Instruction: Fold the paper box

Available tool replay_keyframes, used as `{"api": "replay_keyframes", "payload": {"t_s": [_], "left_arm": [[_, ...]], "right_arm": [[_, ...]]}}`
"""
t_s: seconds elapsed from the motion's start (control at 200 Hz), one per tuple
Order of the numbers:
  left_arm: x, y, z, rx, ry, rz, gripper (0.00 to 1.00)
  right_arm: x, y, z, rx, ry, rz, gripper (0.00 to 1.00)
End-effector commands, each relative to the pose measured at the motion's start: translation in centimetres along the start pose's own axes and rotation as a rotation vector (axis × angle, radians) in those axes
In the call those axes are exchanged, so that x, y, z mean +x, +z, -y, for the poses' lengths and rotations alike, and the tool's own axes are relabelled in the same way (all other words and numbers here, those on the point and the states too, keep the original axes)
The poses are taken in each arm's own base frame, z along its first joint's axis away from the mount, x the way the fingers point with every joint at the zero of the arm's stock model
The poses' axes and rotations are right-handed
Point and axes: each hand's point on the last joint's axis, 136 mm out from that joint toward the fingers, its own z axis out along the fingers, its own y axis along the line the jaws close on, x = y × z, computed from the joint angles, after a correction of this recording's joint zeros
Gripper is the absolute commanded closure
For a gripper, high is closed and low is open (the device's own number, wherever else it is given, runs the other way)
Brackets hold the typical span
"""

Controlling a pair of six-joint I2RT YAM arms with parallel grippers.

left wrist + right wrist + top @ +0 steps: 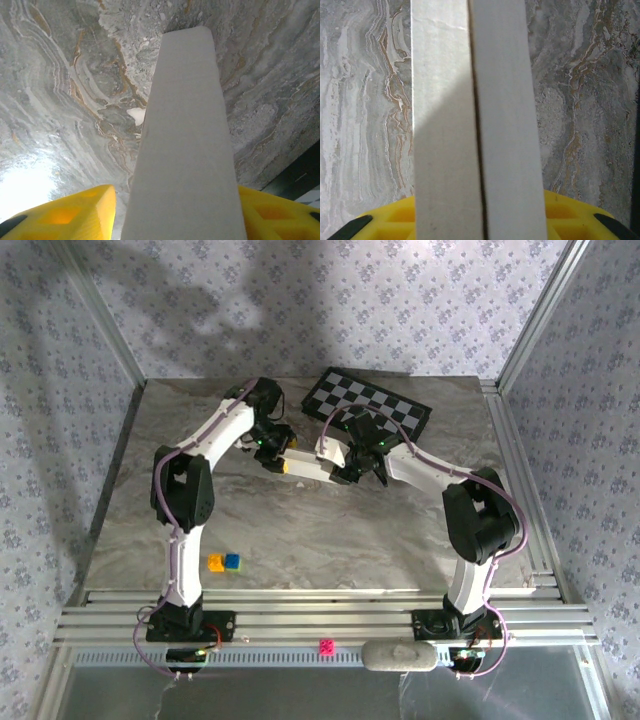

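Top external view: the paper box hangs above the marble table a little above the middle of the frame, a narrow white folded strip spanning from the left gripper to the right gripper, the right clamped on one end, the left still closing around the other. The checkered board lies behind it in the upper middle, and small coloured cubes sit at lower left. Left wrist view: the box runs up the centre as a matte, faintly grainy cardboard band with crisp edges, between the yellow fingers at the bottom corners, jaws still about half open around its width. Right wrist view: two white panels lie side by side with a dark seam between them, the left one bearing a faint crease near the top, and a yellow finger presses in at the bottom. The card looks light, thin and easily dented, stiff along its creases only, so a hold near the folded edges seems safest.
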Motion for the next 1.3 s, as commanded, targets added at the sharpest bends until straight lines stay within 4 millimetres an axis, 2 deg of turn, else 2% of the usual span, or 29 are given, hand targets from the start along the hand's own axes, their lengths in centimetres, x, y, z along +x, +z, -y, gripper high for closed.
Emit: {"api": "replay_keyframes", "payload": {"t_s": [0.0, 0.245, 0.72, 1.199, 1.294], "left_arm": [[-0.8, 1.5, -1.2, -0.057, -0.023, 0.032, 0.46], [-1.5, 1.7, -2.5, -0.107, -0.019, 0.063, 0.48], [-2.5, 2.2, -2.7, -0.125, -0.041, 0.127, 0.51], [-2.3, 3.0, -3.0, -0.129, -0.072, 0.137, 0.61], [-2.3, 3.0, -3.1, -0.127, -0.081, 0.139, 0.62]], "right_arm": [[0.0, 0.5, 0.0, -0.011, 0.023, -0.008, 0.62], [0.0, 0.6, 0.2, -0.005, 0.027, -0.01, 0.62], [0.0, 0.6, 0.6, 0.005, 0.038, -0.012, 0.63], [-0.3, 0.6, 0.7, 0.009, 0.044, -0.012, 0.63], [-0.4, 0.4, 0.9, 0.012, 0.05, -0.008, 0.6]]}}
